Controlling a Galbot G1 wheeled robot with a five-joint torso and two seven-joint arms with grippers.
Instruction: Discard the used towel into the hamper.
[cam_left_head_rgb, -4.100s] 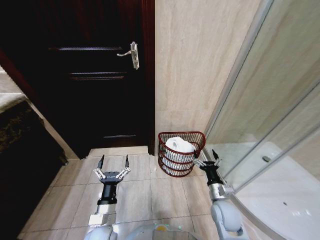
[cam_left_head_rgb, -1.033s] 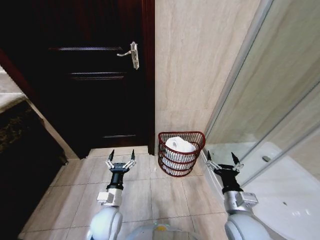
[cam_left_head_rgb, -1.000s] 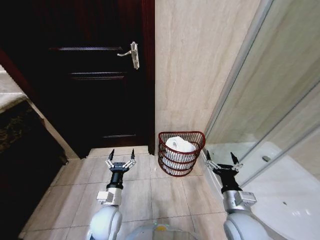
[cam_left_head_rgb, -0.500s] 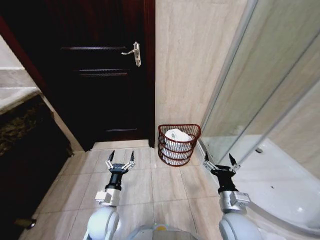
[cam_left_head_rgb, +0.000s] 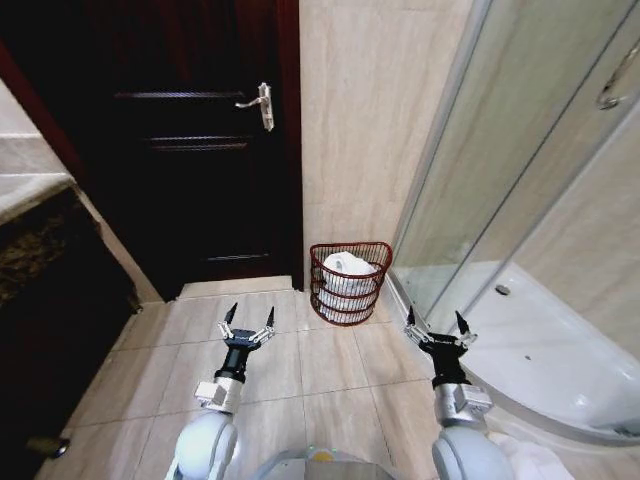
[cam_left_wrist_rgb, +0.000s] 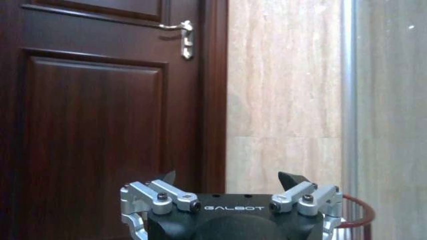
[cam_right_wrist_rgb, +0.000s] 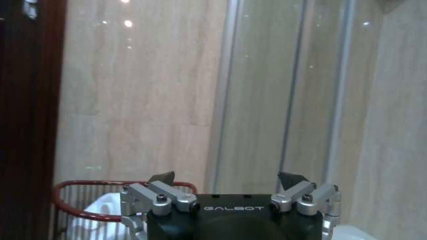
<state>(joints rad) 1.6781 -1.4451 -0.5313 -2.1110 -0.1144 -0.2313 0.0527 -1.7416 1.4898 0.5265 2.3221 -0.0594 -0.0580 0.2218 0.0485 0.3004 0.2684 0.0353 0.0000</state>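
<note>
A: Towel (cam_left_head_rgb: 347, 268) is white, bunched in a soft heap inside the hamper (cam_left_head_rgb: 372, 291), no clear long axis.

B: And the hamper, dark red wire, stands upright on the floor tiles (cam_left_head_rgb: 330, 358), flat back to the beige wall (cam_left_head_rgb: 365, 120), between door (cam_left_head_rgb: 190, 150) and shower screen (cam_left_head_rgb: 500, 170).

A: Left pincer (cam_left_head_rgb: 248, 323) hangs spread wide, empty, near the door side.

B: Right pincer (cam_left_head_rgb: 435, 327) likewise wide and empty, by the shower tray (cam_left_head_rgb: 560, 350).
</note>
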